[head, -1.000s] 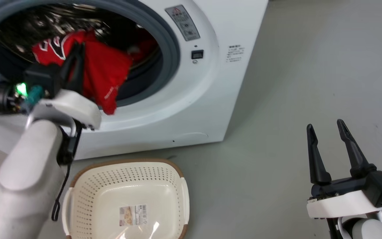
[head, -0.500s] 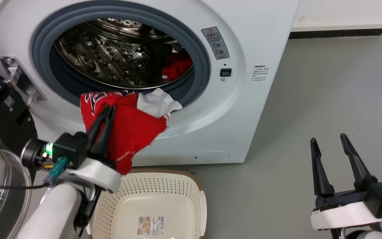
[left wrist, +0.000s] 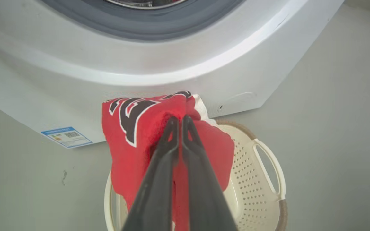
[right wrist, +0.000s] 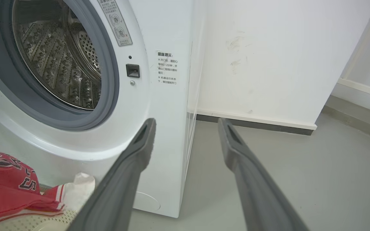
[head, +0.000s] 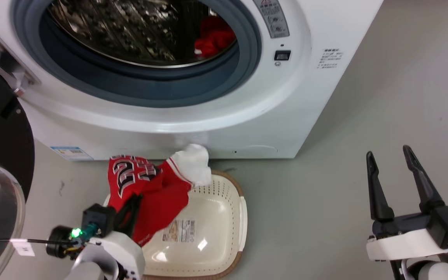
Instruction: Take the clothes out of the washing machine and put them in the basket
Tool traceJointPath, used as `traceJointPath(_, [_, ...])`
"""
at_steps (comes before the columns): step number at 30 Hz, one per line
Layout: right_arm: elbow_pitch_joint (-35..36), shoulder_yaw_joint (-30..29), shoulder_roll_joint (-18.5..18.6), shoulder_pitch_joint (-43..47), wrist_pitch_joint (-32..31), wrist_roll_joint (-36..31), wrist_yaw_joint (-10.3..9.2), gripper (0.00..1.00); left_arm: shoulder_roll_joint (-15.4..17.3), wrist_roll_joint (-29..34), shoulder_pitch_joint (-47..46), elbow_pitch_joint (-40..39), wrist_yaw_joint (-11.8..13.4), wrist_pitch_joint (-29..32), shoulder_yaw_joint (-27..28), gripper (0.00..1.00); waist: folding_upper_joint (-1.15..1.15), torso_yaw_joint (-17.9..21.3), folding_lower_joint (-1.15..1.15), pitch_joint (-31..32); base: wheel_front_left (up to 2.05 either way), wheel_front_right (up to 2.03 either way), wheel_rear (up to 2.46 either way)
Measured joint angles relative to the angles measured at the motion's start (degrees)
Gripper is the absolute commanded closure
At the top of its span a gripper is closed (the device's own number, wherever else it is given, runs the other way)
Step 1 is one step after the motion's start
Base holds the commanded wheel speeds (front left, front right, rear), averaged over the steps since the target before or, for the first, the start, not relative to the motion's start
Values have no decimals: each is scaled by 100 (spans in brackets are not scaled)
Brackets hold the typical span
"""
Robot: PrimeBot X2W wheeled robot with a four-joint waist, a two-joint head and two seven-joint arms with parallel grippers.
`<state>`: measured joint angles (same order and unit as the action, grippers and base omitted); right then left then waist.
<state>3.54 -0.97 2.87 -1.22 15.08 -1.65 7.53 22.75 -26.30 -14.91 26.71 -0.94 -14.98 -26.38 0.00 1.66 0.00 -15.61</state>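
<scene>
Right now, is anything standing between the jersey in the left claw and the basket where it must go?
Nothing visible does. The left claw is shut on the red jersey, which hangs over the left part of the basket. The basket's open floor carries just a paper label.

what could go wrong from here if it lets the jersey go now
1. The left claw is shut on the jersey above the left end of the basket, and some cloth reaches past the rim. If released here, part of it may drape outside or land on the floor.
2. Another red garment lies deep in the drum of the washing machine, at the right side. It could be missed.
</scene>
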Motion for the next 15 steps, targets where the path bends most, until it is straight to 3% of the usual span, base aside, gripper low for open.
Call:
traceJointPath(5, [63,7,1,-138,0,-79,-1,0,-186,-70,-143,1002,-256,171,-208,100,0,17,1,-392,0,0,0])
traceJointPath(15, [280,27,1,-371,0,-236,0,0,-469,-15,-1283,2738,-499,134,-409,100,0,143,1,-1331,0,0,0])
